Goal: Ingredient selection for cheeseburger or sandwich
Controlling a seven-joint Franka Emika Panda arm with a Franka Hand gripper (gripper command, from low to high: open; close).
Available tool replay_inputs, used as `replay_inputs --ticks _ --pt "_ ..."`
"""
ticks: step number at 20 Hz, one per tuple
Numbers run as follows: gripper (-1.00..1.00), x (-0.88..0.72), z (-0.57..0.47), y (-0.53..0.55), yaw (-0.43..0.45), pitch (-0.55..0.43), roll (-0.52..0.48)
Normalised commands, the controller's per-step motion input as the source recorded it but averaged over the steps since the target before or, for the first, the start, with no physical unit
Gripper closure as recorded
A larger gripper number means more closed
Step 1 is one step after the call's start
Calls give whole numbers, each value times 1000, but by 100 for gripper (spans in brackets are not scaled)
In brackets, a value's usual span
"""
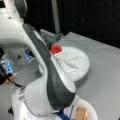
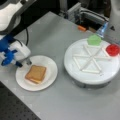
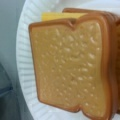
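The sandwich [image 2: 36, 73] lies on a white paper plate [image 2: 48, 80] at a front view's bottom left, a tan bread square on top. In the wrist view that bread [image 3: 71, 65] fills the picture, with yellow cheese [image 3: 58, 16] peeking out beneath it and a lower bread edge [image 3: 113, 27] at the right. My gripper [image 2: 23, 63] hangs just above the plate's left rim, beside the sandwich and apart from it. Green lettuce [image 2: 94, 40] and a red disc [image 2: 112, 49] remain in the white divided tray [image 2: 75, 72]. The patty is hidden.
My arm's white and grey link [image 1: 50, 75] covers most of a front view; behind it show the tray [image 1: 80, 67], the red disc [image 1: 56, 49] and a corner of the plate [image 1: 91, 110]. Cables and an orange part [image 2: 81, 28] lie at the table's far edge.
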Motion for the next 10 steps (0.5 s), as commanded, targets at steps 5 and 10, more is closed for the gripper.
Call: replay_inputs --ticks 5,10 --pt "-100 -233 602 443 -266 52 -504" --pt "-100 -464 527 694 -191 28 -775"
